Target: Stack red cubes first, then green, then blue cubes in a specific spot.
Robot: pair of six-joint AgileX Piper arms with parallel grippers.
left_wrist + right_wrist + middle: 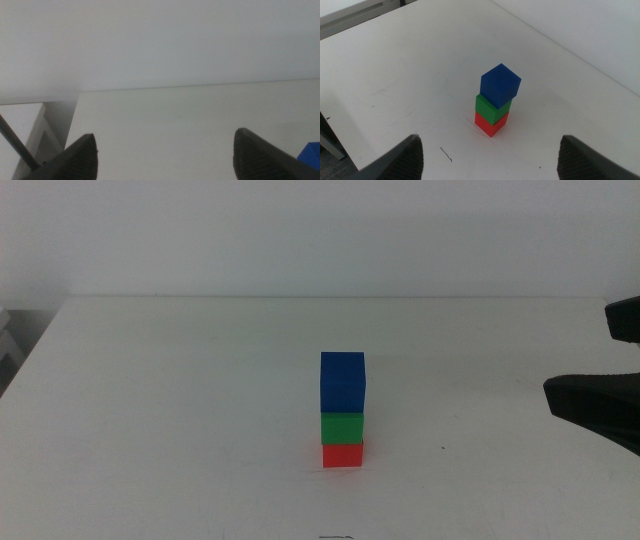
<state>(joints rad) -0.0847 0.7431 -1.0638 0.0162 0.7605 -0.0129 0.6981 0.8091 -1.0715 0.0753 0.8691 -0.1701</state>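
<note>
The right end effector hangs released, jaws wide, at 3 o'clock of the stack. On the table, the blue cube tops green on red: light, rigid, smooth; best pinched on opposite flat faces. The left end effector waits released

Table: a plain white tabletop is filling most of the middle view, its far edge running from 9 to 3 o'clock.
Wall: a bare white wall is rising behind it at 12 o'clock.
Light: soft and even, casting only faint shadows.
</note>
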